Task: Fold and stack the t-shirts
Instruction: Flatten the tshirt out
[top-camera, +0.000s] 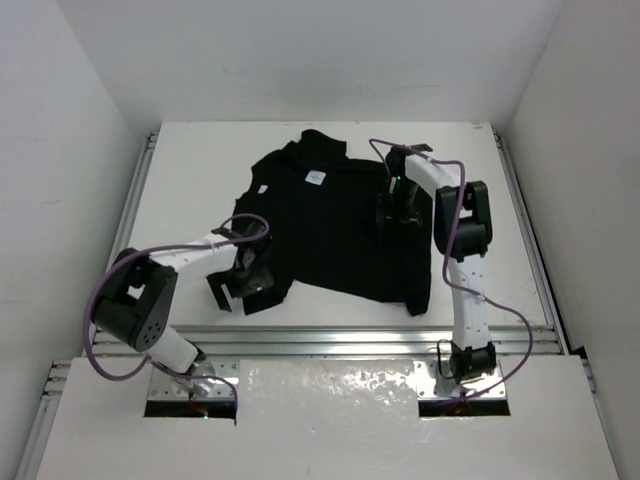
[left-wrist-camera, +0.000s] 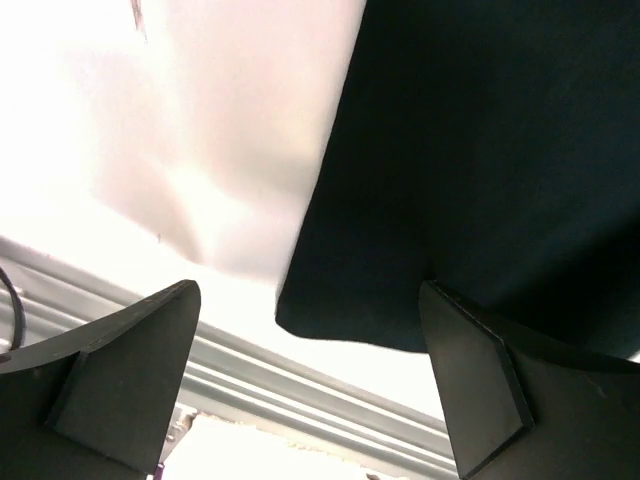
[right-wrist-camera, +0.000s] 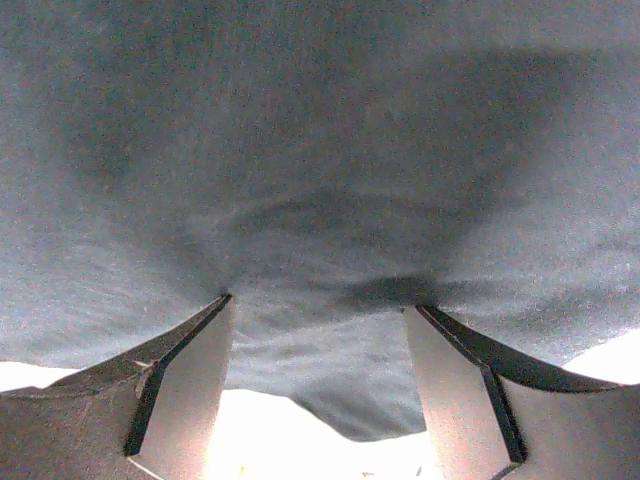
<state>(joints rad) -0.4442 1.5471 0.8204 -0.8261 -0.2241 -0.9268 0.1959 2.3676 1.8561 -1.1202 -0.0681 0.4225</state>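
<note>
On the counter (top-camera: 190, 180), the left gripper (top-camera: 240, 290) stands open at a corner of the t-shirt (top-camera: 340, 220); the right gripper (top-camera: 395, 212), jaws apart, presses its cloth.

In the top view the t-shirt (top-camera: 340, 225) is partly covered. The right gripper (top-camera: 392, 212) hides the cloth under it, and the left gripper (top-camera: 243, 283) covers part of the near sleeve. The right gripper is black against black, so its fingers cannot be told apart there. The white label (top-camera: 316, 178) at the collar is too small to read. In the right wrist view the blurred cloth is cut off at the top and both sides. In the left wrist view it is cut off at the top and right.
</note>
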